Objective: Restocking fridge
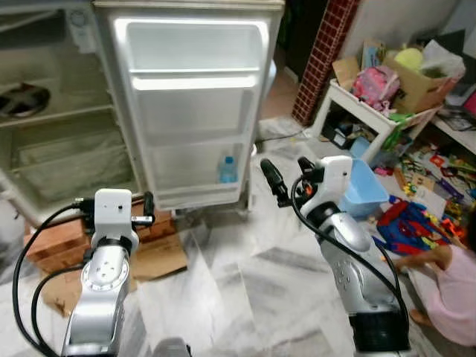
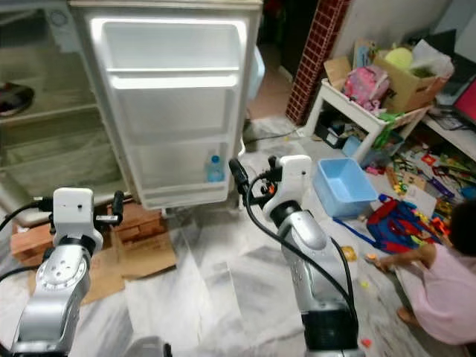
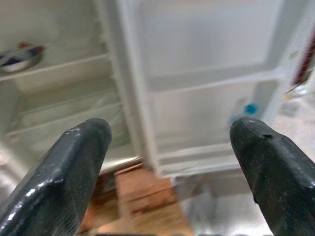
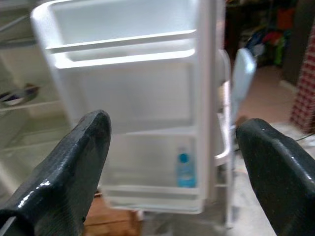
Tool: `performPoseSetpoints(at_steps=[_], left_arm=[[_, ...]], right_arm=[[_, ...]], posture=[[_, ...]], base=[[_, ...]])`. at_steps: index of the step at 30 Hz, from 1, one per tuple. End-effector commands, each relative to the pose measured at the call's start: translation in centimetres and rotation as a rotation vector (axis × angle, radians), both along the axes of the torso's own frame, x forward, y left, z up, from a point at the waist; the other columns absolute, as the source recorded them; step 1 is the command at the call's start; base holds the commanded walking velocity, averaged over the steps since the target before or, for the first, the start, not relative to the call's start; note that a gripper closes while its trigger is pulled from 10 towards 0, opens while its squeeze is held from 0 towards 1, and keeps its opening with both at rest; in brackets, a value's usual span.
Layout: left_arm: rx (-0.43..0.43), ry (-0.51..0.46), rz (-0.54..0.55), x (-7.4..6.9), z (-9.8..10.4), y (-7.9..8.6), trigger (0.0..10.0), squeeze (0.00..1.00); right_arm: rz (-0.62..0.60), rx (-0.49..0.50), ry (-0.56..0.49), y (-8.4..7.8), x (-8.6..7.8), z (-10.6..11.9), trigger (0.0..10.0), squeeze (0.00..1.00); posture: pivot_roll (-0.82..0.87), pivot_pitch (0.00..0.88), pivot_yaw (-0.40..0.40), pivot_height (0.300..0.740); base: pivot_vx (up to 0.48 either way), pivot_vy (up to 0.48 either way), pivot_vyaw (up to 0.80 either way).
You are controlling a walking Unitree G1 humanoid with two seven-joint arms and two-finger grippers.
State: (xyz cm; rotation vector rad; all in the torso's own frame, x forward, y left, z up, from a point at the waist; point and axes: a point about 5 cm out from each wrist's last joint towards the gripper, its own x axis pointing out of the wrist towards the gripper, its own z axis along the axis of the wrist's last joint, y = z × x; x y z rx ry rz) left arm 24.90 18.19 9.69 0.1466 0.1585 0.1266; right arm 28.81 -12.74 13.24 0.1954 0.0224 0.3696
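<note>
**Tools empty at open fridge**

Right tool [image 1: 286, 181], head view: spread, empty; fridge door [image 1: 195, 104] ahead. Advancing risks striking it.

Left tool [image 3: 167, 167], wrist view: spread, empty.

Right wrist view: water bottle [image 4: 184, 169] sits ahead in the lowest door shelf.

A flattened piece of brown cardboard [image 1: 152, 259] lies on the marbled grey floor [image 1: 245, 290] at the near left, with reddish-brown bricks [image 1: 56, 242] stacked just behind it. To the right, a light blue plastic tub [image 1: 364, 190] sits on the floor. Beyond it stands a white low table [image 1: 357, 111] carrying a pink bag [image 1: 375, 83] and an open cardboard box [image 1: 420, 85] stuffed with odds and ends. Colourful toys and books [image 1: 416, 216] are scattered across the floor at the right. A person in pink clothing [image 1: 454, 294] sits at the near right edge. A red-and-white checked pillar [image 1: 323, 56] rises at the far side.
</note>
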Motion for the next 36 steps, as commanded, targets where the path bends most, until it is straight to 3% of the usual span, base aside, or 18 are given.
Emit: performPoseSetpoints(at_steps=[1, 15, 23, 30, 36], left_arm=[[-0.011, -0.008, 0.006, 0.0, 0.2, -0.3, 10.0, 0.0], [-0.017, -0.009, 0.021, 0.3, 0.2, -0.2, 10.0, 0.0], [-0.006, 0.002, 0.014, 0.3, 0.0, -0.5, 10.0, 0.0], [-0.006, 0.041, 0.001, -0.1, -0.7, -0.7, 10.0, 0.0], [-0.009, 0.051, -0.001, -0.2, -0.8, -0.8, 10.0, 0.0]], right_arm=[[-0.022, -0.018, -0.015, -1.0, -0.1, 0.1, 10.0, 0.0], [0.007, -0.045, -0.048, -0.5, 0.4, 0.4, 10.0, 0.0], [0.011, -0.053, -0.052, -0.5, 0.6, 0.4, 10.0, 0.0], [0.276, -0.139, 0.111, 0.5, -1.1, -2.5, 10.0, 0.0], [0.307, -0.25, 0.179, 0.0, -1.4, -4.1, 10.0, 0.0]], posture=[[0.06, 0.0, -0.073, 0.74], [0.06, 0.0, -0.074, 0.74], [0.06, 0.0, -0.075, 0.74], [0.06, 0.0, -0.075, 0.74], [0.07, 0.0, -0.075, 0.74]], base=[[0.48, 0.0, 0.0], [0.479, 0.0, 0.67], [0.201, -0.294, 0.0], [0.0, -0.472, 0.0], [0.0, -0.48, 0.0]])
